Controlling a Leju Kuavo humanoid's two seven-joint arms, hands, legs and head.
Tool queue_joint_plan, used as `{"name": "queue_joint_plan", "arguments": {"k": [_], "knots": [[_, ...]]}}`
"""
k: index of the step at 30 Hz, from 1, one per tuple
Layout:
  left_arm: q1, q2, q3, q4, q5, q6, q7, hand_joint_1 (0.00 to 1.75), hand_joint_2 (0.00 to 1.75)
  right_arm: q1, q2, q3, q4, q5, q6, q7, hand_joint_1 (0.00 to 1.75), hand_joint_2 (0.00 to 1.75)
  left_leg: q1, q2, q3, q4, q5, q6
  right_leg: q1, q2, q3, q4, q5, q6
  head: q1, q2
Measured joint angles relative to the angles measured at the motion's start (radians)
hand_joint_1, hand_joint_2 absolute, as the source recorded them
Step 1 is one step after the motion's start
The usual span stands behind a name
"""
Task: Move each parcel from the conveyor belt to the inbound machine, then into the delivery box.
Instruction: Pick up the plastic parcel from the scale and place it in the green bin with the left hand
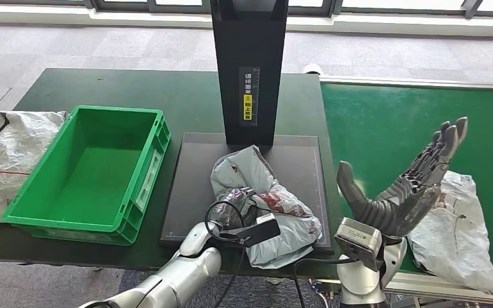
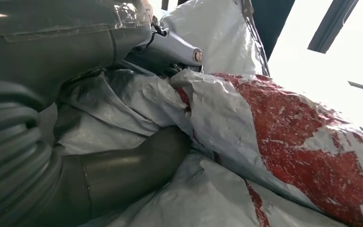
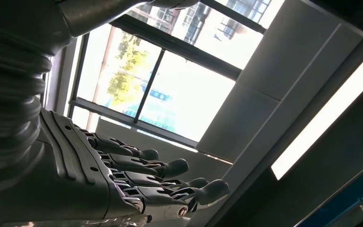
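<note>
Two grey plastic parcels lie in reach. One, crumpled and marked with red print (image 1: 266, 205), sits on the black platform of the inbound machine (image 1: 303, 168), spilling over its near edge. The left hand (image 1: 247, 215) is buried in this parcel; the left wrist view shows the thick thumb (image 2: 123, 170) pressed into the folds of the bag and the film bunched up against the palm, so the hand grips the parcel. A black cable loops from the left wrist across the bag.

The second parcel (image 1: 459, 234), paler and flatter, rests on the green conveyor belt (image 1: 385, 128) at the robot's right, near the belt's near edge. The right hand (image 1: 404, 186) is raised above the belt just beside that parcel, palm turned inward, fingers (image 3: 170, 187) straight and close together, thumb out, holding nothing. It partly covers the parcel's left edge in the head view.

Directly behind the platform rises the machine's black upright column (image 1: 249, 70), carrying a label strip with a yellow patch. Left of the platform, just beside it on the dark green table (image 1: 103, 86), stands the green plastic delivery box (image 1: 142, 186), its high walls standing between the held parcel and its floor. Further left, a white sack (image 1: 6, 160) with dark and red markings lies against the box's outer wall.
</note>
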Motion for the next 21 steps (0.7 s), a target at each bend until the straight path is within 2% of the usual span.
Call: {"name": "queue_joint_plan", "arguments": {"k": [9, 15, 21], "knots": [[-0.003, 0.0, 0.0, 0.007, 0.0, 0.0, 0.001, 1.64, 1.75, -0.001, 0.0, 0.0, 0.007, 0.0, 0.0, 0.0, 0.0, 1.75, 0.0, 0.0, 0.0, 0.0, 0.0, 0.0, 0.0, 0.0, 0.0, 0.0, 0.0, 0.0, 0.0, 0.0], [-0.003, 0.0, 0.0, 0.012, 0.0, 0.003, 0.001, 1.71, 1.75, -0.001, 0.0, 0.0, 0.008, -0.001, 0.0, 0.0, 0.0, 1.75, 0.0, 0.0, 0.0, 0.0, 0.0, 0.0, 0.0, 0.0, 0.0, 0.0, 0.0, 0.0, 0.0, 0.0], [0.0, 0.012, 0.006, 0.011, -0.012, 0.073, 0.004, 1.75, 1.75, 0.0, 0.0, 0.0, 0.008, -0.012, 0.0, 0.0, 0.0, 1.75, 0.0, 0.0, 0.0, 0.0, 0.0, 0.0, 0.0, 0.0, 0.0, 0.0, 0.0, 0.0, 0.0, 0.0]]}}
